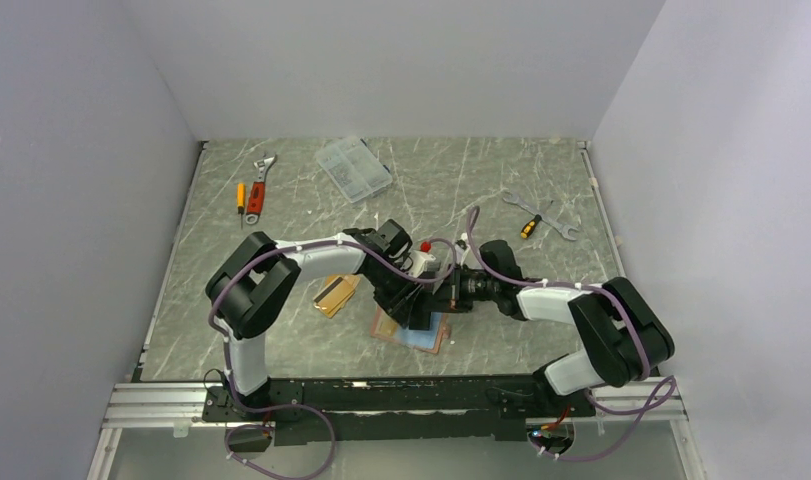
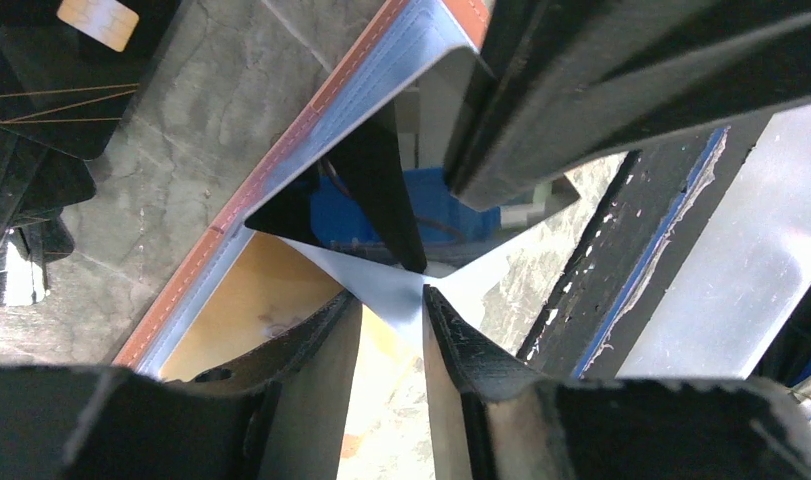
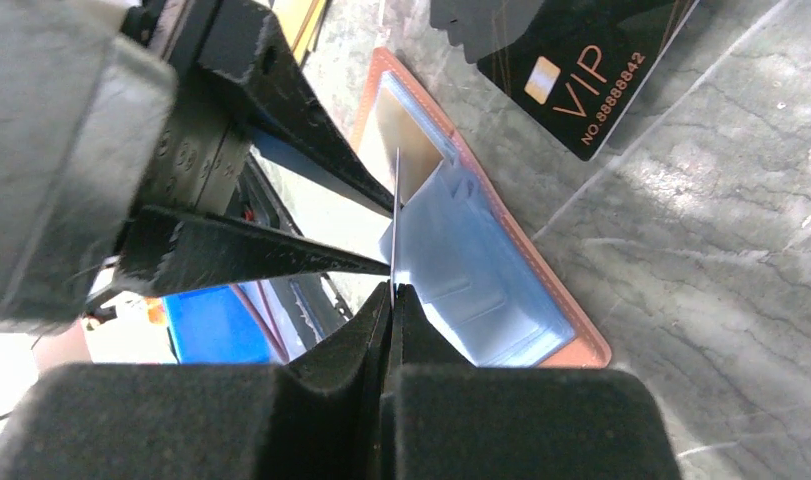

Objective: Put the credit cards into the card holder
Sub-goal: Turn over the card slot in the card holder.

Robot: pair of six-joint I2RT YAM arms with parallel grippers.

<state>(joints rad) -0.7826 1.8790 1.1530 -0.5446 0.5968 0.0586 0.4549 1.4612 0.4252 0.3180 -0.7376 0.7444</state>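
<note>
Card holder (image 3: 481,280) lies open on table (image 1: 281,200), blue inside up, near the front middle. Right gripper (image 3: 391,295) is clamped on black card (image 2: 386,285), edge-on just above holder. Left gripper (image 2: 391,300) has jaws partly apart, straddling the edge of the holder's blue pocket. Orange card (image 1: 334,294) lies left of holder.

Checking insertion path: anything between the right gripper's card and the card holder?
Nothing visible. The black card, pinched in the right gripper, sits over the open card holder; the left gripper only flanks it.

The card holder (image 3: 481,285) is salmon-pink with a pale-blue inside, the table (image 3: 701,250) grey with white veins (marble-like).
</note>
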